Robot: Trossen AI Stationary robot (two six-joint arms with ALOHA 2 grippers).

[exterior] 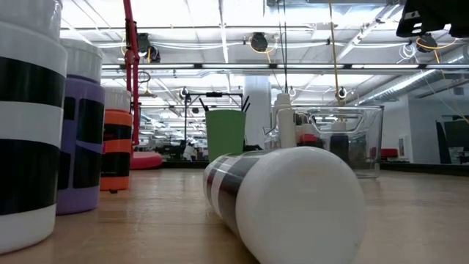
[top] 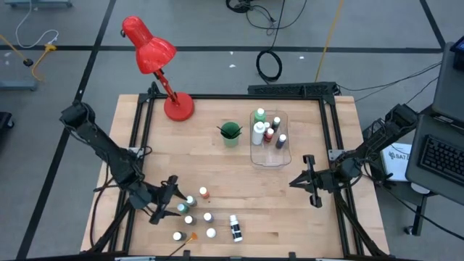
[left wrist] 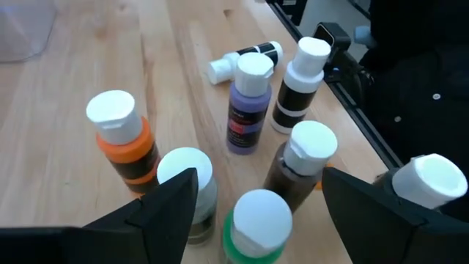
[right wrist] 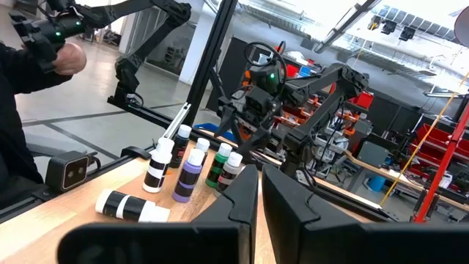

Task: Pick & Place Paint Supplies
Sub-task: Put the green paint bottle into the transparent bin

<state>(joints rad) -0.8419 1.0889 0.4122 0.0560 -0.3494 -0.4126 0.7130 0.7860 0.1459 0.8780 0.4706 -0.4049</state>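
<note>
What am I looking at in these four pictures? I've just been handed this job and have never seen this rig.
Two dark robot arms work at a wooden table. The overhead picture shows everything; one picture looks level across the tabletop; the other two come from cameras on each arm's wrist.

The left gripper is open, hovering over a cluster of small white-capped paint bottles, holding nothing. Its wrist view shows the green bottle between its fingers. One black-and-white bottle lies on its side.

The right gripper waits shut and empty beside the clear bin, which already holds several bottles. A green cup and a red lamp stand at the far side.
</note>
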